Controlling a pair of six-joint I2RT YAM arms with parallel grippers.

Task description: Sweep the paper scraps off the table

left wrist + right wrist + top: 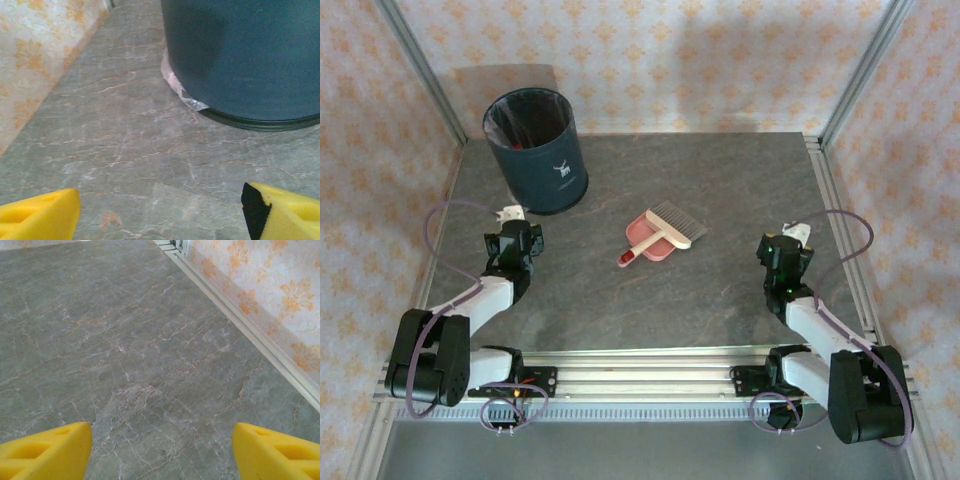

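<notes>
table (pixel 740 190) reads swept from above, bare grey stone edge to edge as far as we can resolve. paper scraps (pixel 519 143): red flecks inside the bin (pixel 548 175) at the far left corner look like them, too small to be sure. pink dustpan (pixel 646 242) and brush (pixel 678 224) lie touching near the middle of the table, neither one held. left gripper (pixel 161 202) sits near the left edge, just on the near side of the bin, fingers spread wide with bare stone between them. right gripper (pixel 162 437) is near the right edge, likewise spread and empty. we judge the job at its tail — let go, back off. to do that well: lift before pulling toward the near edge so the left fingers do not nudge the bin, and check the bin's foot, where a crumple of clear film (pixel 182 92) could hide a stray piece.
</notes>
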